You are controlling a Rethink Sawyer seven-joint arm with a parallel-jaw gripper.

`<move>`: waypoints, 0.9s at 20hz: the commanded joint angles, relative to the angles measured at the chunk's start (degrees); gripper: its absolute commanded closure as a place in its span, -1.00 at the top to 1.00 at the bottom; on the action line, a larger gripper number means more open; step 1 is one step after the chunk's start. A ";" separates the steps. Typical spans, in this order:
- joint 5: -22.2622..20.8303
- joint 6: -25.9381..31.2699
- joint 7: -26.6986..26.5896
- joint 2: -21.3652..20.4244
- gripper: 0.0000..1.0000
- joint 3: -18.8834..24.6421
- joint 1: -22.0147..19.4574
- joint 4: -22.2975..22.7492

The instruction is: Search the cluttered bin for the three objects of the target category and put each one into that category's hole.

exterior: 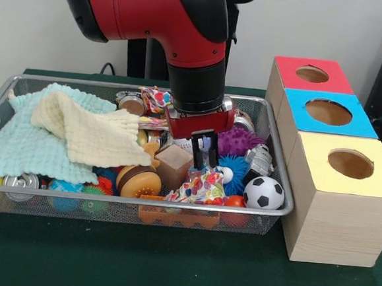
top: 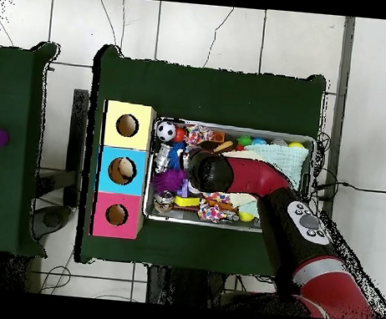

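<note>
A wire bin [exterior: 136, 87] holds a jumble of toys. My gripper [exterior: 204, 162] hangs low inside its right half, over a bright patterned cloth [exterior: 204, 184], with a wooden block [exterior: 173, 165] to its left and a blue spiky ball [exterior: 232, 166] to its right. A purple spiky ball [exterior: 239, 141] lies just behind, and a soccer ball [exterior: 264, 192] sits at the front right corner. Beside the bin stand three boxes with round holes in their tops: red [exterior: 312, 74], blue [exterior: 328, 112] and yellow [exterior: 350, 163]. In the overhead view the arm [top: 237, 177] covers the gripper.
A mint cloth [exterior: 25, 143] and a cream cloth [exterior: 92, 132] drape over the bin's left half and hide what lies beneath. A toy burger [exterior: 138, 180], a can [exterior: 21, 182] and a silver toy [exterior: 260, 158] also lie in the bin. Something pale shows in the blue box's hole [top: 122, 170].
</note>
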 commanded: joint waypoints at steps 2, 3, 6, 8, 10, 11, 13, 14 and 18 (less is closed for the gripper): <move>-1.98 0.15 2.09 4.12 -1.00 -0.69 0.08 -4.03; -2.01 0.09 2.16 4.10 -1.00 -0.74 0.11 -4.00; -1.82 0.39 2.40 4.03 -1.00 -1.01 0.35 -4.08; -1.74 0.39 2.74 3.85 -1.00 -1.25 0.62 -3.97; -1.60 0.60 3.22 3.24 -1.00 -1.57 1.05 -3.48; -1.49 0.80 3.45 2.93 -1.00 -1.74 1.26 -3.27; -1.05 1.41 4.07 2.07 -1.00 -2.09 1.71 -2.48; -0.89 1.53 4.52 1.56 -1.00 -2.37 1.99 -1.93; -0.92 0.49 4.97 1.12 -1.00 -2.67 2.80 -2.01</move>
